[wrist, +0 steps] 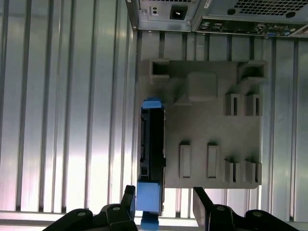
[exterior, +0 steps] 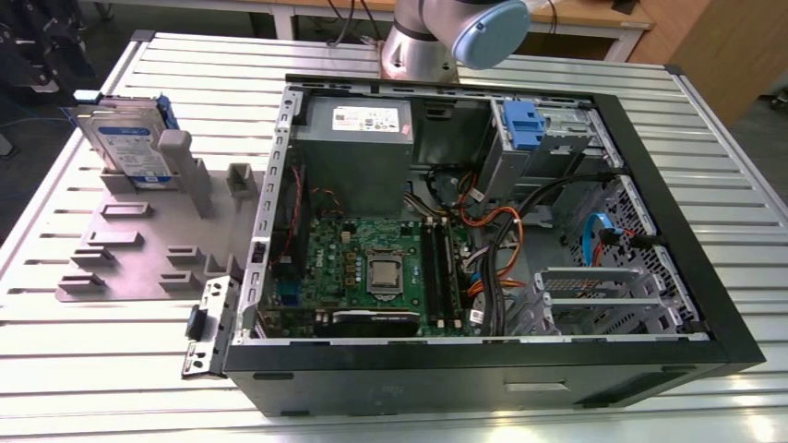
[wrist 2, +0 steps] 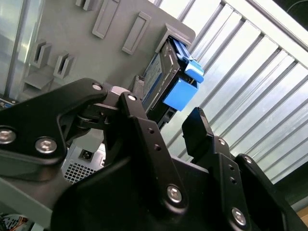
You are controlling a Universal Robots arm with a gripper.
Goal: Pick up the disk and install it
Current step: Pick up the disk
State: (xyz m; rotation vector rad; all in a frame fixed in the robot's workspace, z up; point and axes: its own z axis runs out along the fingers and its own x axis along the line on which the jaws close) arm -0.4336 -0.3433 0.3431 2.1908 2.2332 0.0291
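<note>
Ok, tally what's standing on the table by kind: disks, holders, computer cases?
disk: 1
holder: 1
computer case: 1
Total: 3

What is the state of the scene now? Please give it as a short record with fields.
disk: standing upright in the grey holder plate, on the exterior view's left of the computer case
gripper: open, holding nothing, near the disk's blue end
computer case: open side up, on the slatted table
progress: disk not yet picked up
</note>
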